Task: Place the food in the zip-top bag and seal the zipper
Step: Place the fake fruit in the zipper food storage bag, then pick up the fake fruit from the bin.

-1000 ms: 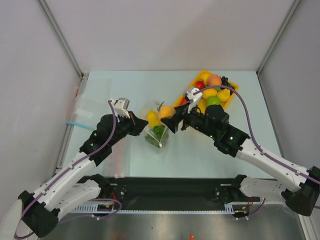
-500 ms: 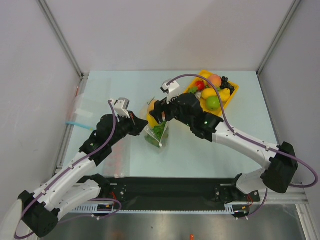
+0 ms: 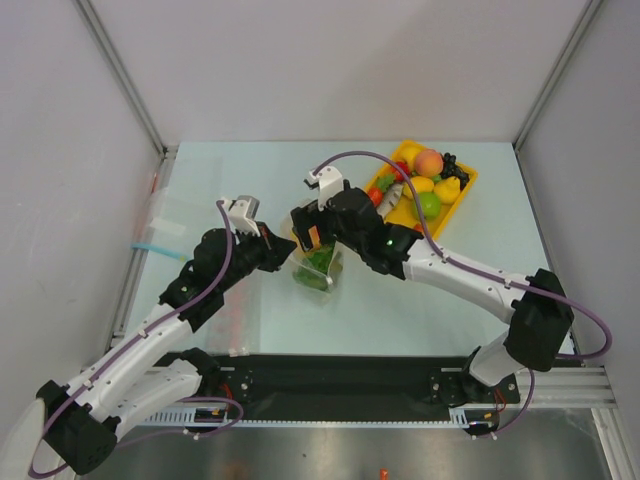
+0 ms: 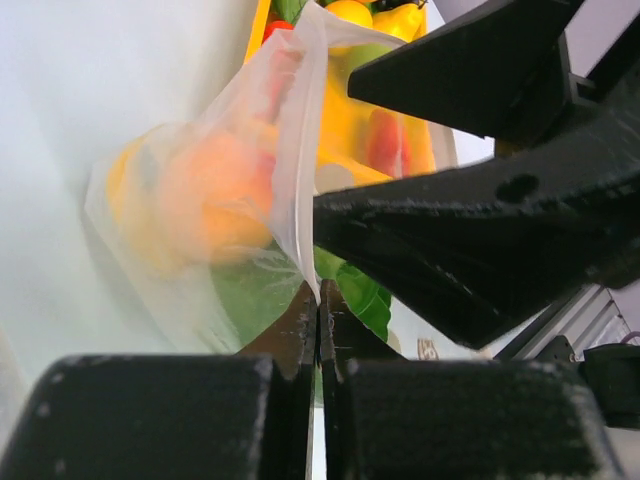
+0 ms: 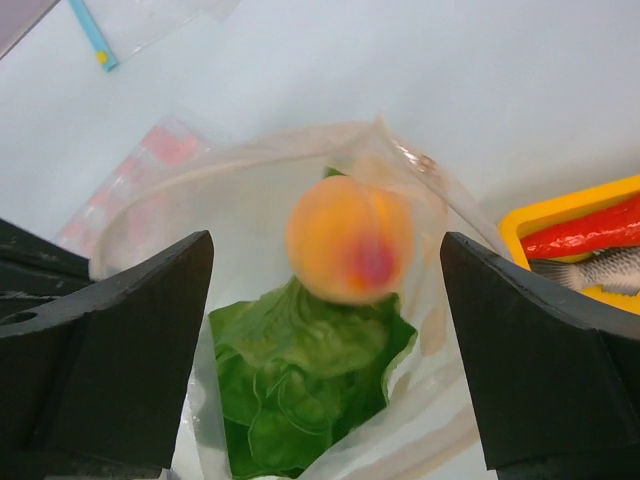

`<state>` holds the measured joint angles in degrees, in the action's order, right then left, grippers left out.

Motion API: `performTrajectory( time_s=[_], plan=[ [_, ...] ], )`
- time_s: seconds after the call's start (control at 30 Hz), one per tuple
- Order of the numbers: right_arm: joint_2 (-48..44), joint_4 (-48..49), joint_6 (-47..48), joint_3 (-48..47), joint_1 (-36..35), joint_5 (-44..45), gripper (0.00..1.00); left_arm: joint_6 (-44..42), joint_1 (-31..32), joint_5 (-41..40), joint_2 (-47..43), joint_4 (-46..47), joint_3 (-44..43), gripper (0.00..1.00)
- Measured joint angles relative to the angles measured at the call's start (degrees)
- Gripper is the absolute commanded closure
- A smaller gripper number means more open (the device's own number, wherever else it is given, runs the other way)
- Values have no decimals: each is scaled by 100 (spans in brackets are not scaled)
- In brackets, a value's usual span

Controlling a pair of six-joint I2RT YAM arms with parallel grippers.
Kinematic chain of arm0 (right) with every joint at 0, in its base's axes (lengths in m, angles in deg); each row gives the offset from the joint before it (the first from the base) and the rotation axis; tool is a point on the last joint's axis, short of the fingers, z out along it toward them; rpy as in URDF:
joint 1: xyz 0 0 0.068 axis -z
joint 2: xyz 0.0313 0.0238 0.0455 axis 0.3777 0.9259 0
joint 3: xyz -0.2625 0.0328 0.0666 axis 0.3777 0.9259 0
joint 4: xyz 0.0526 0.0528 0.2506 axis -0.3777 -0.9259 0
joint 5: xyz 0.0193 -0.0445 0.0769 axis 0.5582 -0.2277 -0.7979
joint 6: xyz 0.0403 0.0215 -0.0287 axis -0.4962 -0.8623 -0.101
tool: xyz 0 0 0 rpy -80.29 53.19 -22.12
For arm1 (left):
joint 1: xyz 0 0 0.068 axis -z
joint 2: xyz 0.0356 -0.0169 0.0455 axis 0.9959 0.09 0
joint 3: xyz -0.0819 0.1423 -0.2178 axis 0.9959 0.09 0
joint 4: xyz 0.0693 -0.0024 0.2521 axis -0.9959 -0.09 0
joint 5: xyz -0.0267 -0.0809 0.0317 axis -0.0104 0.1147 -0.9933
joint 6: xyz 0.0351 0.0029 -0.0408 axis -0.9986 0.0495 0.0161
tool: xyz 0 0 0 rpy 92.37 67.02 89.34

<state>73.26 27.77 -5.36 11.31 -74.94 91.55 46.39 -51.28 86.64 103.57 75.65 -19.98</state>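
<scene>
Left gripper [image 4: 318, 300] pinches the bag [image 4: 225, 135] rim; right gripper [image 5: 325, 300] hangs spread, peach [image 5: 350, 247] blurred below. Should that pinch slip, the mouth may collapse, spilling it.

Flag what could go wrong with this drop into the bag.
1. The peach is blurred between the fingers of the open right gripper, just above the lettuce. It may bounce off the leaves and roll out of the zip-top bag mouth.
2. The left gripper pinches only a thin edge of film. Added weight could pull it free and collapse the mouth.
</scene>
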Motion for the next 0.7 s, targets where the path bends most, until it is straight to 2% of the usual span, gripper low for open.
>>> performTrajectory(
  time_s=[0.17,0.33,0.53,0.7],
  plan=[
    [-291,-83,26,157,-74,66,3,2,0,0,17,0,0,100],
    [-1117,-68,20,603,-68,212,7,0,0,13,17,0,0,100],
    [-2496,358,15,1814,-66,518,7,0,0,107,17,9,0,100],
    [-3169,1008,15,2977,-15,1082,7,2,0,-44,-42,-4,15,100]
  ],
)
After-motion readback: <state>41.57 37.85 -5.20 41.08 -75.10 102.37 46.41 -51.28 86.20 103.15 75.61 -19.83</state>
